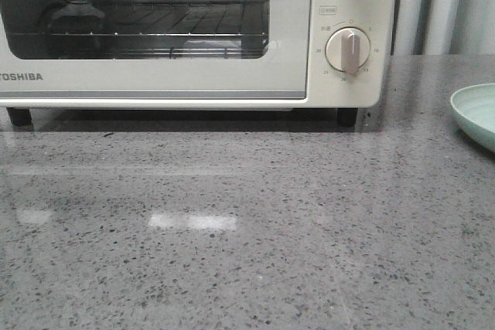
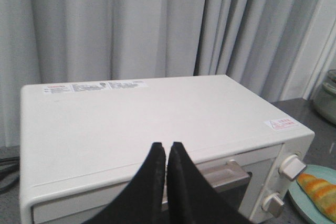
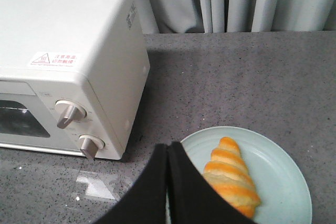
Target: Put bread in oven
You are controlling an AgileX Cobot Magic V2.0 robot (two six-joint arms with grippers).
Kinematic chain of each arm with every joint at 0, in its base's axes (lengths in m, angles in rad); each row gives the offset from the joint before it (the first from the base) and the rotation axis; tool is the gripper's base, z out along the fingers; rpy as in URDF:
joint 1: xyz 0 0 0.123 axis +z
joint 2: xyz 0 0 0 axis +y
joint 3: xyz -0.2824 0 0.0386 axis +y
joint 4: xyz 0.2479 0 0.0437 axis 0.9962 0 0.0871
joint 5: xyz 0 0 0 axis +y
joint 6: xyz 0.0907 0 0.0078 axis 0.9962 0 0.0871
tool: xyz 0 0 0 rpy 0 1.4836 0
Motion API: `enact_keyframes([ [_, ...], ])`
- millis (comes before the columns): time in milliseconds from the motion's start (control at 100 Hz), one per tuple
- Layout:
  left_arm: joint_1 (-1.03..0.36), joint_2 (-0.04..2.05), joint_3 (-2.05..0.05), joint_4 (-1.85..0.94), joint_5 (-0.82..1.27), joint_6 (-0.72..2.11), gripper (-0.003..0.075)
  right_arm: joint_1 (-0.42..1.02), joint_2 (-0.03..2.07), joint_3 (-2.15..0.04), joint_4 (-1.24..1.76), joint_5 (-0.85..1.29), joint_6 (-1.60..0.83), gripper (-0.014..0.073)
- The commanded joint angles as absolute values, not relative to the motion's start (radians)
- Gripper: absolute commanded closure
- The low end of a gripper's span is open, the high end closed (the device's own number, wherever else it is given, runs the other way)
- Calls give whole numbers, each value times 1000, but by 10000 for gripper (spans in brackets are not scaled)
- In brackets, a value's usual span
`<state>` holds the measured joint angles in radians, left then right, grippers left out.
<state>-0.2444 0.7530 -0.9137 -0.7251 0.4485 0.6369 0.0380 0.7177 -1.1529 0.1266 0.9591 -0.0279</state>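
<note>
The cream-white oven (image 1: 232, 75) fills the back left of the front view, its glass door closed over a wire rack. It also shows in the left wrist view (image 2: 136, 124) and the right wrist view (image 3: 68, 51). The bread (image 3: 231, 177), golden-orange with pale stripes, lies on a pale green plate (image 3: 283, 182) to the right of the oven; it also shows in the left wrist view (image 2: 319, 192). My left gripper (image 2: 167, 144) is shut and empty, high above the oven's top near the door handle (image 2: 226, 174). My right gripper (image 3: 168, 145) is shut and empty, above the plate's near-left rim.
The plate's rim (image 1: 473, 113) shows at the right edge of the grey speckled counter (image 1: 247, 229). Grey curtains (image 2: 157, 24) hang behind the oven. Two beige dials (image 1: 349, 49) sit on the oven's right side. A grey pot-like object (image 2: 328, 98) stands at back right.
</note>
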Motion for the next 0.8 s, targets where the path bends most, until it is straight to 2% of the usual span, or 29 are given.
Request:
enact_keyframes([
  [0,-281,784,-949,-758,402,645,741,39,764,-1229,130,929,-38,669],
  [270,-361,888,-977,-758,370,645,741,39,845,-1340,130,961,-39,670],
  [790,-365,1123,-1115,-753,507,645,741,39,855,-1361,130,961,-56,670],
])
